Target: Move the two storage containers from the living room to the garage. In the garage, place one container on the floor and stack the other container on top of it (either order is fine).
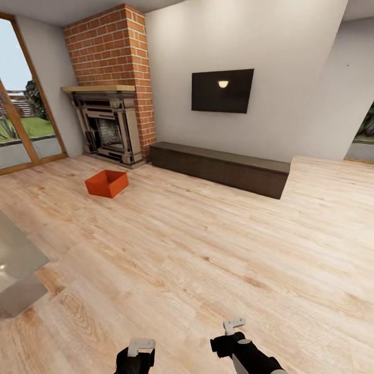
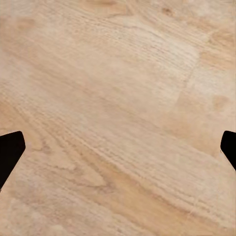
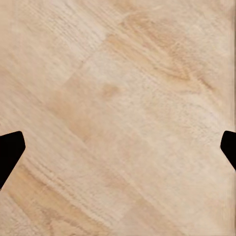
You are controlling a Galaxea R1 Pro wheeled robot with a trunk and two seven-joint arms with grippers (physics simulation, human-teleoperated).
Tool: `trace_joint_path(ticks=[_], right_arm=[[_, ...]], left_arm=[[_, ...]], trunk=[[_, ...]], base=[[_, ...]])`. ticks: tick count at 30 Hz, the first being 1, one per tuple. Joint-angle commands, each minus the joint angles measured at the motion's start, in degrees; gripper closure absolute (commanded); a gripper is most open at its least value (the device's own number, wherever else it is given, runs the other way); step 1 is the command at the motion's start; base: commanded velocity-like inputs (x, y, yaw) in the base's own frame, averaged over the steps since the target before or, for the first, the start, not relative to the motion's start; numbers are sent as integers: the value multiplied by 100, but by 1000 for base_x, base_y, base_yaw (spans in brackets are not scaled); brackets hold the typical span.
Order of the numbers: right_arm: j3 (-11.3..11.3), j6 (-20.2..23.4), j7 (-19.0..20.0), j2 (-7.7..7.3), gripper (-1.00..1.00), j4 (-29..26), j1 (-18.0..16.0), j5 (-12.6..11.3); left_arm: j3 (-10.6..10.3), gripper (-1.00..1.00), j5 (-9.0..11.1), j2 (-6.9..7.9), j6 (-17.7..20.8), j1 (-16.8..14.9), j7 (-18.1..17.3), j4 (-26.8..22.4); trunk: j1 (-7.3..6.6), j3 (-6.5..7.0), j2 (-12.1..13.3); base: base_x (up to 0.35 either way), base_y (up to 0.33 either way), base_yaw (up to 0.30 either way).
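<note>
Light wood plank flooring point(image 1: 197, 244) covers the whole room in the head view, and on it stands one red-orange rectangular open-topped plastic storage container point(image 1: 107, 183). The container is far from the robot, on the left side of the room, near the grey stone fireplace point(image 1: 109, 127) with the red brick chimney point(image 1: 111, 47) above it. It does not touch the fireplace; a strip of wood floor lies between them. Its open top faces up and it looks empty.

To the right of the fireplace a long dark brown low cabinet point(image 1: 223, 167) runs along the white wall point(image 1: 291, 78), and a black flat television point(image 1: 222, 91) hangs on that wall above it. At the left edge a wood-framed glass door point(image 1: 21, 119) shows grass outside. A grey surface point(image 1: 18, 270) enters the picture at the lower left.

The left gripper point(image 1: 141, 347) and the right gripper point(image 1: 234, 326) are low at the bottom edge of the head view, well apart from the container. In the left wrist view the left gripper's two dark fingertips point(image 2: 11, 150) are spread wide at the two sides, with only wood floor between them. In the right wrist view the right gripper's fingertips point(image 3: 11, 147) are spread wide in the same way and hold nothing.
</note>
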Motion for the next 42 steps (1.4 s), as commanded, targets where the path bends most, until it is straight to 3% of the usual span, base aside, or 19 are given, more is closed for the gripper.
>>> trace_joint_path(ticks=[1,42], right_arm=[[32,40,-11,-2,-100,-13,-2,21],[44,40,-11,9,-100,-15,0,12]], left_arm=[[-48,-100,21,4,-19,-4,48,5],[-48,-100,21,4,-19,-4,52,4]], trunk=[[3,-5,-2],[3,-5,-2]], base=[[344,-74,0],[344,-87,0]])
